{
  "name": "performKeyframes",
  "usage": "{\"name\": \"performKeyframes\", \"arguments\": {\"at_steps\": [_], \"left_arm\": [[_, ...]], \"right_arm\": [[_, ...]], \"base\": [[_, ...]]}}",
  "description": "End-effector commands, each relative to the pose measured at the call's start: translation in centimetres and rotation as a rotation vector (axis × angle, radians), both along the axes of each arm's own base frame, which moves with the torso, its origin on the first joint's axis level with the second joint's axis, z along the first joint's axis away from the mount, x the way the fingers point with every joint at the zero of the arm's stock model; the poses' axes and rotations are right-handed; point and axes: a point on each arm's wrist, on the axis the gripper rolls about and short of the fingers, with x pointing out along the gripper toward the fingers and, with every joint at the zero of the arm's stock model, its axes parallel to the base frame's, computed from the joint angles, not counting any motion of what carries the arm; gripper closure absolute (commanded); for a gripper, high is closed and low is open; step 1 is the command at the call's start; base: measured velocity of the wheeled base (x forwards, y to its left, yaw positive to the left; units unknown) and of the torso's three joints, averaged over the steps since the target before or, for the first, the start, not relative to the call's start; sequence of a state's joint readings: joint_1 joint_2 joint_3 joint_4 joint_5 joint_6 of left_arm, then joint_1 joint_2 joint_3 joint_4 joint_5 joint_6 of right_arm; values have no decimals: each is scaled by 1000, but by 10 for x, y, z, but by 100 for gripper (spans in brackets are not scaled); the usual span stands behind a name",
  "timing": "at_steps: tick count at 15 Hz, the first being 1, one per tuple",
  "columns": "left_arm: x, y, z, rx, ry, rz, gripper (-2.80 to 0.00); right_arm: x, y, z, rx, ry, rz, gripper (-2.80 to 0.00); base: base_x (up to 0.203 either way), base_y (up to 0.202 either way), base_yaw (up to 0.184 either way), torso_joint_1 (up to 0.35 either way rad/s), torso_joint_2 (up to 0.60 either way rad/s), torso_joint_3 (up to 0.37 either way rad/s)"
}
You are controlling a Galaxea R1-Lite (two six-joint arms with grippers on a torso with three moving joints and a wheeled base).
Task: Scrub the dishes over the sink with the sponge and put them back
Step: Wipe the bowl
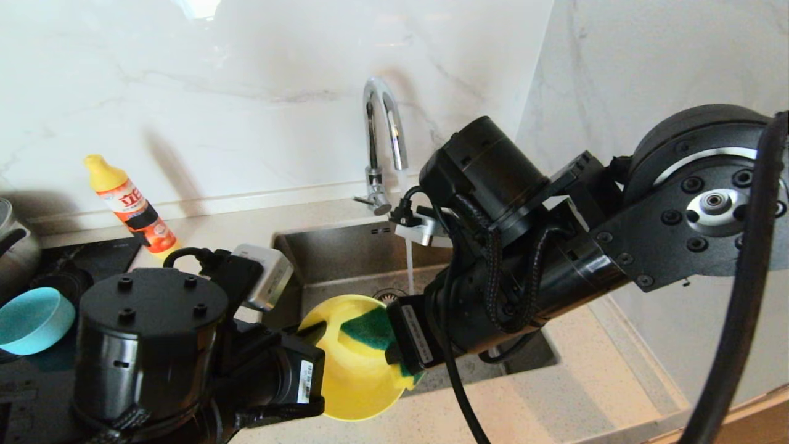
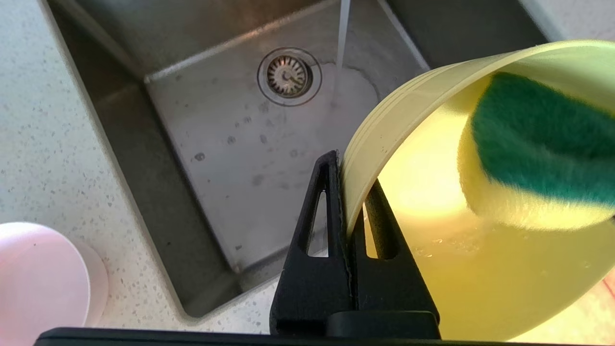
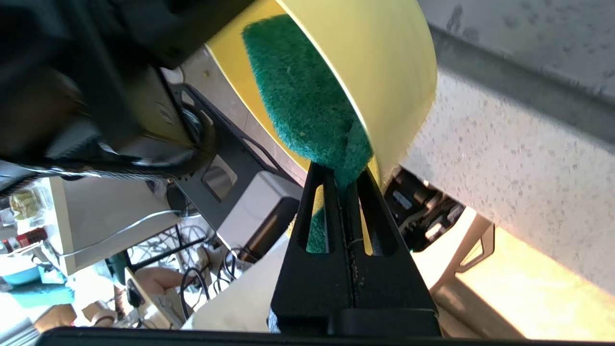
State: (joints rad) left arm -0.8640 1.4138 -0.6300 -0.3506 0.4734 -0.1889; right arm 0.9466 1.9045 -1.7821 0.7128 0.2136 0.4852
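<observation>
**Yellow bowl scrubbed over the sink's front edge**

The yellow bowl (image 1: 357, 370) is held tilted on its side over the near rim of the sink (image 1: 345, 259), its mouth turned up and back toward the robot. The left gripper (image 2: 347, 192) is clamped tight on the bowl's wall, one finger outside and one inside. The sponge (image 1: 370, 330) sits inside the bowl, green face showing, its yellow foam against the bowl's inner wall. The right gripper (image 3: 345, 187) is closed hard on one end of the sponge, reaching into the bowl from the right.

A thin stream of water (image 1: 408, 265) falls from the faucet (image 1: 382, 142) into the basin beside the drain (image 2: 288, 76), behind the bowl. The teal bowl (image 1: 34, 320) rests on the dark hob at far left, and the pink bowl (image 2: 43, 283) stands on the counter left of the sink. A soap bottle (image 1: 130, 206) stands near the back wall.
</observation>
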Motion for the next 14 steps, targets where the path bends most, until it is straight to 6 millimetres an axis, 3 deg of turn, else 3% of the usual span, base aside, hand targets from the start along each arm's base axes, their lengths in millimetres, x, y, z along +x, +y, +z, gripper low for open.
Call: {"name": "performKeyframes", "arguments": {"at_steps": [1,8,14], "left_arm": [[2,-1,3,-9,-8,8,0],[13,-5,14,-40,-33,34,0],[17,-8,7,-42,-8,47,0]], "right_arm": [[-2,-1,-1,-2,13,0,0],[-14,13,-5,-9,22,51,0],[-20,25,-4,3,14,84,0]], "base": [[0,0,0,0,0,0],[0,0,0,0,0,0],[0,0,0,0,0,0]]}}
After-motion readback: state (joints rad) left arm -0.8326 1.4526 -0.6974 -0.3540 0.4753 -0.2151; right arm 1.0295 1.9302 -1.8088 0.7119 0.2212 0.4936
